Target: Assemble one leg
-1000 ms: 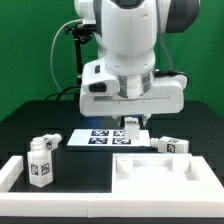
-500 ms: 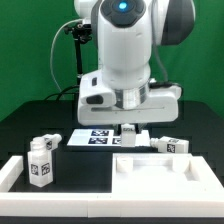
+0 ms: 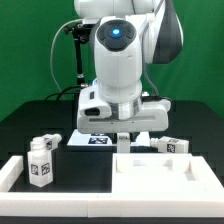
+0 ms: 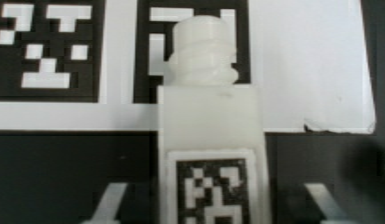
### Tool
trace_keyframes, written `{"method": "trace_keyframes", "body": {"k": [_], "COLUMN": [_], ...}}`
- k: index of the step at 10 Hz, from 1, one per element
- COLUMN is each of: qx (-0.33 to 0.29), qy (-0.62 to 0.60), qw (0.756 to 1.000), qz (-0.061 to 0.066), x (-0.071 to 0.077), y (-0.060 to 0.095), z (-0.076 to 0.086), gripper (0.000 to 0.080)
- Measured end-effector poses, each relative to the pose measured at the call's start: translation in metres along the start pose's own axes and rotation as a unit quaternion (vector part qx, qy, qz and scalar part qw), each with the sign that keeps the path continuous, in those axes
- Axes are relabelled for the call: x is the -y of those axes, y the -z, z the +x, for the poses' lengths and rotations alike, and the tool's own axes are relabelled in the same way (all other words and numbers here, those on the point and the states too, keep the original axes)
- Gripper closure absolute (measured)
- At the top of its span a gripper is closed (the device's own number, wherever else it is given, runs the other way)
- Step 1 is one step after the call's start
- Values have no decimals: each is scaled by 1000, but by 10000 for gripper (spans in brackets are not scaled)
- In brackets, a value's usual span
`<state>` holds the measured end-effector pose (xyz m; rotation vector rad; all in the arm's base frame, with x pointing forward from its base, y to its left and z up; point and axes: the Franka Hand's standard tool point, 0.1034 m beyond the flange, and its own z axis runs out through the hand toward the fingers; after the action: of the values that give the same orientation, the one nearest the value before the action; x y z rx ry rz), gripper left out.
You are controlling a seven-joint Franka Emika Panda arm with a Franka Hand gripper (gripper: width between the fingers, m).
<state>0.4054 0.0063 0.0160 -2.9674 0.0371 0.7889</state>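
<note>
The gripper [image 3: 125, 138], just below centre in the exterior view, hangs with jaws closed on the leg [image 4: 210, 130], which lies flat with its tip over the marker board [image 3: 100, 139] and its long axis square to the closing line.

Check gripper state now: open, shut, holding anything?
Gripper: closed on the leg. Its fingers sit either side of the leg, gripping it.
</note>
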Motion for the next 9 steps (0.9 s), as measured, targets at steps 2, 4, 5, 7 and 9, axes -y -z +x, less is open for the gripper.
{"method": "trace_keyframes", "body": {"k": [2,4,5,7,9], "qx": [7,25,26,73,135], "qy": [5,22,26,19,17], "qw": [1000,999,999,997,990], "qz": [-5,-20,-23,-22,-20], "x": [-1,-3,-3,-2,2], "y": [3,26,33,33,26], "z": [-1,13,27,32,39], "gripper": [515,343,188,153,153]}}
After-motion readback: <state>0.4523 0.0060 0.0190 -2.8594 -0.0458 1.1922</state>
